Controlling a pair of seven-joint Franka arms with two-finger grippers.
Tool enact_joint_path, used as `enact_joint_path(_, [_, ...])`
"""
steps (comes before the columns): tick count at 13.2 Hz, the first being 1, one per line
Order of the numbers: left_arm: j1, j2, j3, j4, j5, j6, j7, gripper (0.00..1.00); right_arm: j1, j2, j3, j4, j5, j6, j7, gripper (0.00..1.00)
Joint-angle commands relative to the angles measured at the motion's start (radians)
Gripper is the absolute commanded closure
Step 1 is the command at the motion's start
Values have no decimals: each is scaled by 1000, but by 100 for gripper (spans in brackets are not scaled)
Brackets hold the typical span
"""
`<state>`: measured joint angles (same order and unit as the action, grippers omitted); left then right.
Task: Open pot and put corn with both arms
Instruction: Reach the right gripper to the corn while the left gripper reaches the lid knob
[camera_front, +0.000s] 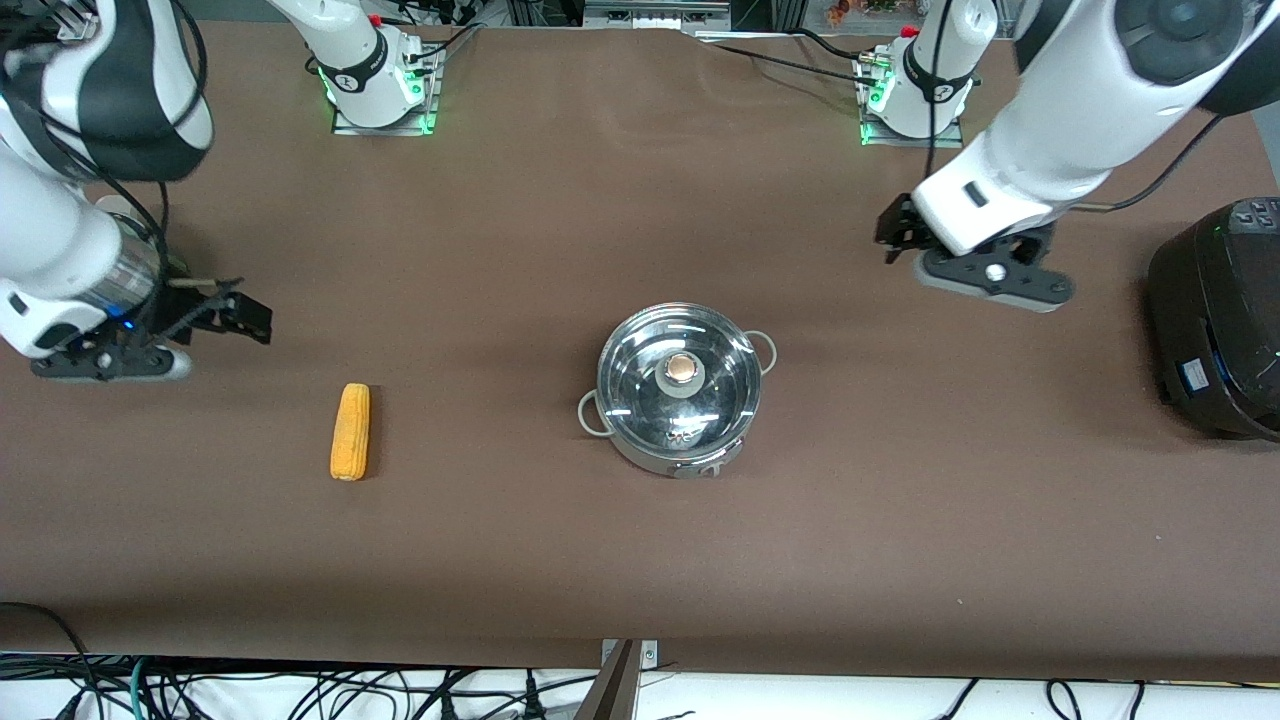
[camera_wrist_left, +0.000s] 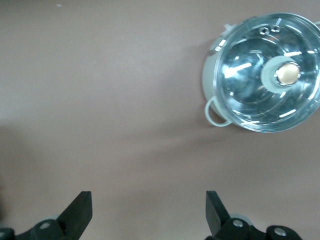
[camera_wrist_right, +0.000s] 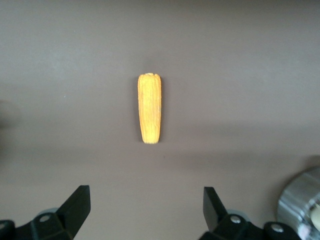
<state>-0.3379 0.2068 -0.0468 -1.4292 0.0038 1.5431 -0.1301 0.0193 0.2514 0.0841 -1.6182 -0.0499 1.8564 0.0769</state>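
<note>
The rice cooker (camera_front: 1222, 318) is cut off at the frame edge, at the left arm's end of the desk (camera_front: 640, 560). One pot (camera_front: 678, 388), its glass lid (camera_front: 680, 375) on (copper knob up), sits mid-desk, apart from the left claw (camera_front: 893, 232), which hangs wide and empty. One corn (camera_front: 350, 431) lies on the desk near the right claw (camera_front: 240, 312), also wide and empty.

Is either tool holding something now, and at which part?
Nothing is held. The left tool and right tool are both open and empty; corn and pot rest on the table.
</note>
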Motion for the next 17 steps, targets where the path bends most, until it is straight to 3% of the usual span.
enact_joint_path(1, [-47,94,7,79,-2,-25,-69,0,-1,97,5,31,16,74,0,0])
enact_joint_path(6, [-168,278,8,243,-18,52,-351,0,1,297,6,31,42,314,-8,0])
enact_joint_path(11, [-202,379,8,248,-79,294,-479,0,-1,411,25,31,42,470,-8,0])
enact_joint_path(17, [-247,456,13,250,-71,373,-533,0,-1,491,28,31,39,599,-9,0])
